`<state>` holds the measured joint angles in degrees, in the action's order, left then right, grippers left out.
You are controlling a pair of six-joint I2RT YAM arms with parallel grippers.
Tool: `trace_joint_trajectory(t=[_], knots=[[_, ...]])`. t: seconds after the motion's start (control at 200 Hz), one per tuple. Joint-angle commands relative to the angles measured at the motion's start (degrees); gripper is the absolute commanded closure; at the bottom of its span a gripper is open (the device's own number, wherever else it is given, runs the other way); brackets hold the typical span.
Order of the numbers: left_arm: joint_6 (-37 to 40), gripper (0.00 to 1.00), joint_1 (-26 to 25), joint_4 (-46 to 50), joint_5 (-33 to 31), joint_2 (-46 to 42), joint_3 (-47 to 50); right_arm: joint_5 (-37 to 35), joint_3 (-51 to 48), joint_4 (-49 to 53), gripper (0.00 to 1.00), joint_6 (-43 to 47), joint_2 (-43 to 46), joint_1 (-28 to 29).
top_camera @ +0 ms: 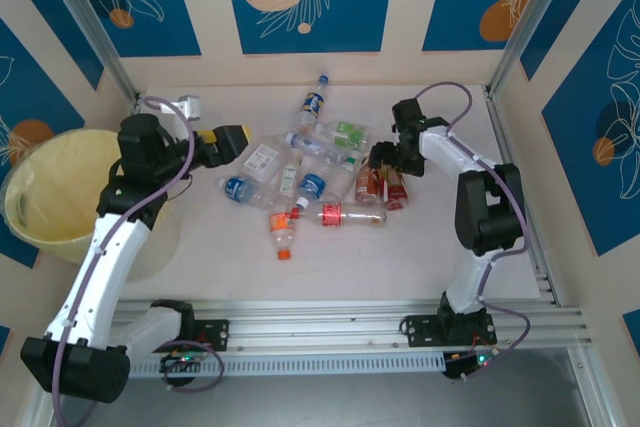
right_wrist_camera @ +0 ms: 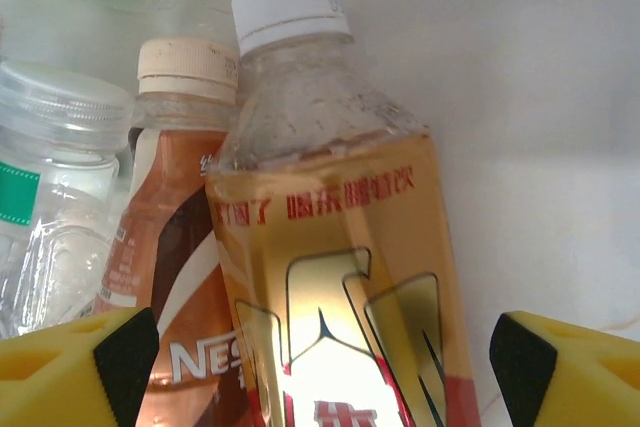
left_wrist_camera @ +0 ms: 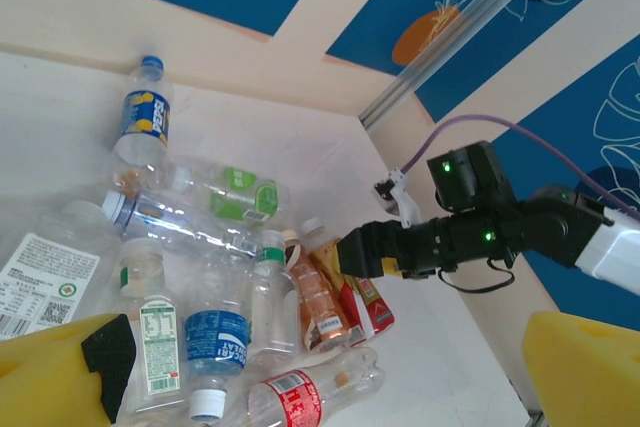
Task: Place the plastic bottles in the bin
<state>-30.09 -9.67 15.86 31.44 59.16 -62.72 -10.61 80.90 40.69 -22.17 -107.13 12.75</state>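
Observation:
Several crushed plastic bottles (top_camera: 310, 172) lie in a heap at mid table. The pale-yellow bin (top_camera: 50, 192) stands at the left edge. My left gripper (top_camera: 225, 142) hovers open and empty between bin and heap; in its wrist view its yellow fingers (left_wrist_camera: 60, 367) frame a blue-labelled bottle (left_wrist_camera: 215, 342) and a red-labelled bottle (left_wrist_camera: 300, 392). My right gripper (top_camera: 385, 162) is low over the heap's right end, open. An orange-labelled, white-capped bottle (right_wrist_camera: 330, 237) lies between its fingers (right_wrist_camera: 570, 367), with a brown-labelled bottle (right_wrist_camera: 170, 247) beside it.
A blue-capped bottle (top_camera: 314, 102) lies apart towards the back wall. An orange-capped one (top_camera: 282, 232) lies nearest the front. An aluminium post (top_camera: 520, 37) and rail run along the right side. Bare table (top_camera: 440, 247) stretches in front of the heap.

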Motion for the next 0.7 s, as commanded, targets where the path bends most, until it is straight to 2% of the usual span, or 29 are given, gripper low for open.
trace_joint_trajectory(t=[0.0, 0.23, 0.47, 0.59, 0.695], knots=[[0.5, 0.00, -1.2, -1.1, -1.0, 0.4, 0.5, -1.5, 4.8, 6.9, 0.12, 1.9, -3.9, 0.6], [0.6, 0.00, -2.8, -0.3, -2.7, 1.4, 0.8, -5.2, 8.2, 8.8, 0.16, 1.9, -8.4, 0.6], [0.8, 0.00, -4.6, 0.6, -3.0, 3.7, -0.7, -7.2, 8.0, 6.5, 0.20, 0.6, -9.8, -1.2], [1.6, 0.00, -5.8, 1.6, -4.6, 4.4, -1.1, -6.6, 7.4, 4.6, 0.24, 0.8, -10.5, -1.1], [1.7, 0.00, -7.2, 2.3, -5.8, 5.5, -1.2, -8.7, 6.2, 3.3, 0.26, -0.3, -10.1, -1.1]])
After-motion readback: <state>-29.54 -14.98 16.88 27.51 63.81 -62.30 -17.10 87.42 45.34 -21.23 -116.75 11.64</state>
